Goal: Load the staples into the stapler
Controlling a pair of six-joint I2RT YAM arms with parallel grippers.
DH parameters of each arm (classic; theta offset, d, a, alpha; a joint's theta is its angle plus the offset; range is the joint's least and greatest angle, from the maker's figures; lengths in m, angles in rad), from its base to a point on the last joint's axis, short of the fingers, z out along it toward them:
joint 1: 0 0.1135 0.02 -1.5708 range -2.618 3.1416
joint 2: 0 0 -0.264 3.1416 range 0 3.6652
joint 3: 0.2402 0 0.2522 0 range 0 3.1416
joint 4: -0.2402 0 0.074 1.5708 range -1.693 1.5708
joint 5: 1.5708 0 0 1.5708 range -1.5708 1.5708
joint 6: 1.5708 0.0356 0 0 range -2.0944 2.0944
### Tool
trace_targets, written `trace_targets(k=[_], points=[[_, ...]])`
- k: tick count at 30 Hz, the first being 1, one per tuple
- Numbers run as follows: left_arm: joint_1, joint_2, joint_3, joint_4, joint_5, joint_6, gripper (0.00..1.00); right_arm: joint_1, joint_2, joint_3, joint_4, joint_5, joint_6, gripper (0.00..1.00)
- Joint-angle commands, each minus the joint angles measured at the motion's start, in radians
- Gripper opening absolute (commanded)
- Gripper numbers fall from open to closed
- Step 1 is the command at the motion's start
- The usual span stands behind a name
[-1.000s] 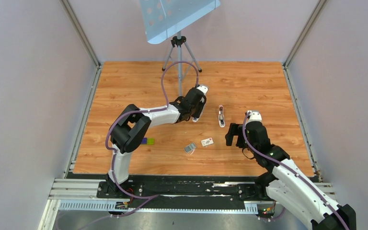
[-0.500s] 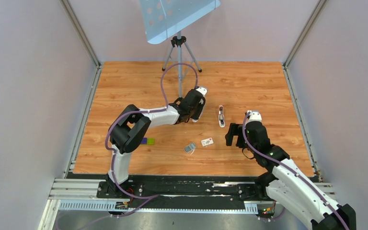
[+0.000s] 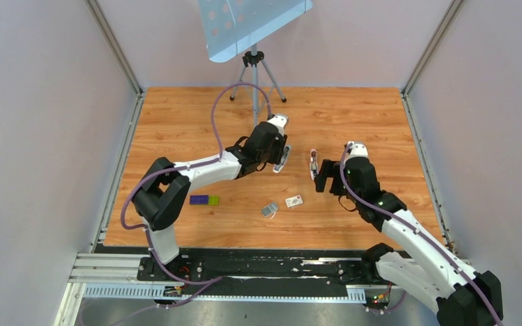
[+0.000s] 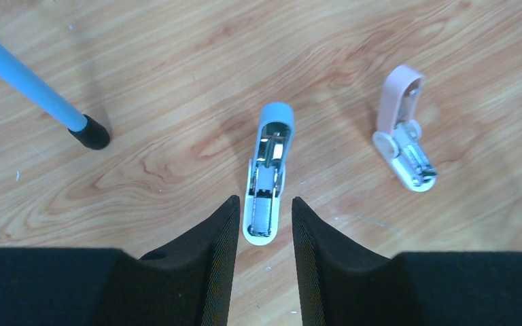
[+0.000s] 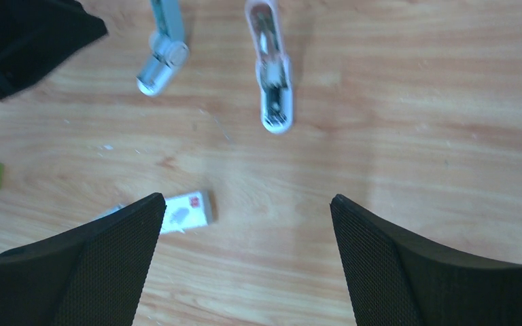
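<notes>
Stapler (image 4: 404, 132) lies flat on wood table (image 4: 143, 81) with pale pink arm swung open from whitish base and silver channel exposed. It sits ahead and right of left gripper (image 4: 265, 200), just ahead of right gripper (image 5: 245, 197). Left jaws partly apart, hovering above blue stapler (image 4: 268, 163), not clamped. Right jaws spread wide, holding nothing.

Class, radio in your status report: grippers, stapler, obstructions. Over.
Left gripper above blue stapler, holding nothing. Right gripper wide open, empty. Pink stapler lying open, untouched. Nothing blocking it.
</notes>
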Motion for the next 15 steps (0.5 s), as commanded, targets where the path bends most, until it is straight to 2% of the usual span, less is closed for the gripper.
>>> trace_targets(k=[1, 6, 12, 15], points=[[-0.005, -0.057, -0.062, 0.075, 0.026, -0.056, 0.37, -0.024, 0.13, 0.104, 0.154, -0.077, -0.013, 0.92], [0.0, -0.074, -0.155, 0.143, 0.019, -0.104, 0.36, -0.051, 0.374, 0.286, 0.22, -0.192, -0.068, 0.65], [0.016, -0.075, -0.201, 0.18, 0.034, -0.162, 0.36, -0.109, 0.654, 0.468, 0.315, -0.376, -0.111, 0.5], [0.04, -0.048, -0.189, 0.168, 0.062, -0.196, 0.35, -0.136, 0.766, 0.543, 0.327, -0.451, -0.092, 0.48]])
